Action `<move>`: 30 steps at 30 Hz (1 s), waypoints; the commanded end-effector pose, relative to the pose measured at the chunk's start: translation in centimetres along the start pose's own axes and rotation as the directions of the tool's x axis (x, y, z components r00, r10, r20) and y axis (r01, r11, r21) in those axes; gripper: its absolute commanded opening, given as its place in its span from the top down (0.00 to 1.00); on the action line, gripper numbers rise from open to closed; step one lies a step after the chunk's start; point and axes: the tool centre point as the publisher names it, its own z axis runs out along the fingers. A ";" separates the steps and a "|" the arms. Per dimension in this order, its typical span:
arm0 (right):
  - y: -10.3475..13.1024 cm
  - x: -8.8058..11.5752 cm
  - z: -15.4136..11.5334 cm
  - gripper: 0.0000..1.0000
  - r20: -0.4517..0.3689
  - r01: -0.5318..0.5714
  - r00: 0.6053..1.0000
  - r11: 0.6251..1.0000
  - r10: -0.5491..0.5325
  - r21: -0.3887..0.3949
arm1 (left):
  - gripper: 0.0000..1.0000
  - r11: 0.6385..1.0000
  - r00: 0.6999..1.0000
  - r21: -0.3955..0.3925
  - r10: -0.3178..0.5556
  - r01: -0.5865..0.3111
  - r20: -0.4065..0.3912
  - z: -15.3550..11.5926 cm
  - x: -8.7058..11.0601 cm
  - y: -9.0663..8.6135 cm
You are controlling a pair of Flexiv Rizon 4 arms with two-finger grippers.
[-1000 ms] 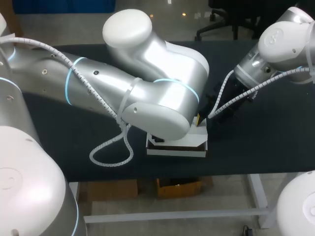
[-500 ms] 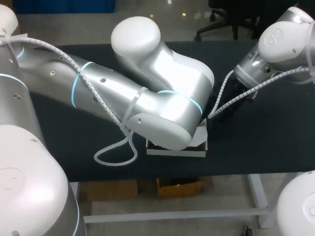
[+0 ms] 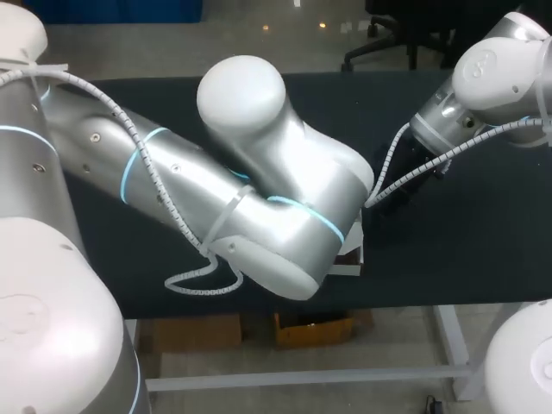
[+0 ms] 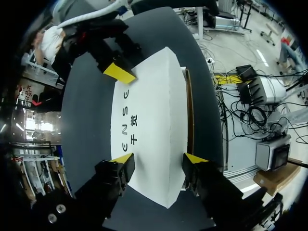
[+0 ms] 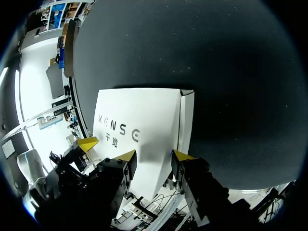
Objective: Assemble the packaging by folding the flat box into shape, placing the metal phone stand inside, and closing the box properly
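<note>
Dark cloth covers the table (image 5: 231,67); the white box (image 4: 149,120) lies lower middle in the head view, mostly under my left arm (image 3: 259,207). Left gripper (image 4: 160,160) stands open astride its end; right gripper (image 5: 154,155) is open, one tip on its top. Light, thin card likely dents: hold it by the side walls.

I see the white rectangular cardboard box (image 4: 149,120) lying flat on the dark tabletop (image 4: 86,125), its lettered lid folded down, a brown edge showing along one long side.
</note>
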 end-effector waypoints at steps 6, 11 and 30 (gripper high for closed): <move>0.0 0.0 0.0 0.56 0.000 0.000 1.000 1.000 0.000 0.001 | 0.37 1.000 0.997 0.009 -0.002 0.001 0.075 0.7 0.4 -0.4; 0.0 0.0 0.0 0.56 0.000 0.000 1.000 1.000 0.000 0.001 | 0.38 1.000 0.995 -0.004 -0.002 0.003 0.102 0.9 0.2 -0.6; 0.0 0.0 0.0 0.55 0.000 0.000 1.000 1.000 0.000 0.001 | 0.35 1.000 0.978 -0.025 0.016 -0.011 0.208 1.1 0.0 -1.4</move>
